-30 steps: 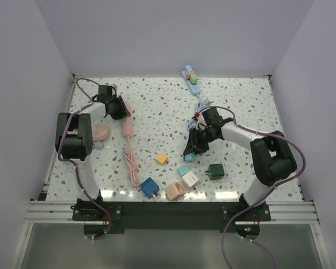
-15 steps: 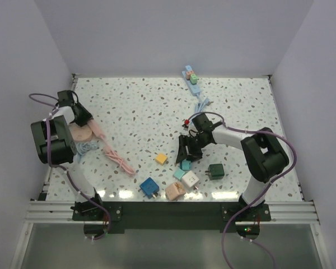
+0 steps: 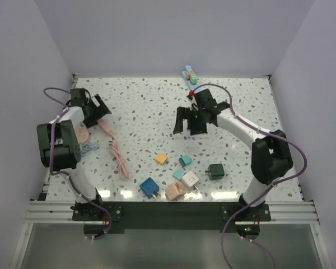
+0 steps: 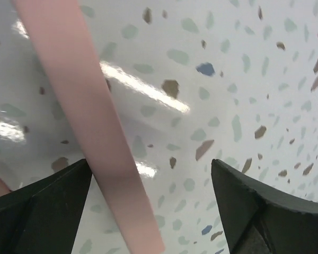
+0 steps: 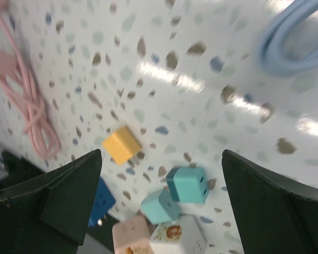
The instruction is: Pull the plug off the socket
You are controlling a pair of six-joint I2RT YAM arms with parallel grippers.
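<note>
A pink socket strip (image 3: 105, 126) lies flat on the table at the left, its pink cable (image 3: 119, 159) trailing toward the front. My left gripper (image 3: 99, 107) hangs open just above the strip's far end. In the left wrist view the strip (image 4: 90, 116) runs between the spread fingers of the left gripper (image 4: 151, 180), touched by neither. A teal plug (image 3: 185, 161) lies loose on the table beside a yellow plug (image 3: 161, 158). My right gripper (image 3: 189, 124) is open and empty above the table, behind the teal plug (image 5: 188, 183), which shows between the wide-apart jaws of the right gripper (image 5: 161, 159).
Loose plugs lie near the front edge: light teal (image 3: 180, 174), white (image 3: 191, 179), pink (image 3: 175, 191), blue (image 3: 149, 186), dark green (image 3: 215, 171). A blue socket strip (image 3: 190, 75) with plugs in it sits at the back, its cable (image 5: 291, 42) coiled near the right arm. A pink round item (image 3: 82, 134) is by the left wall.
Both grippers have opened. The left one let go of the pink strip, which now lies on the table. The right one released the teal plug and drew back toward the far side.
</note>
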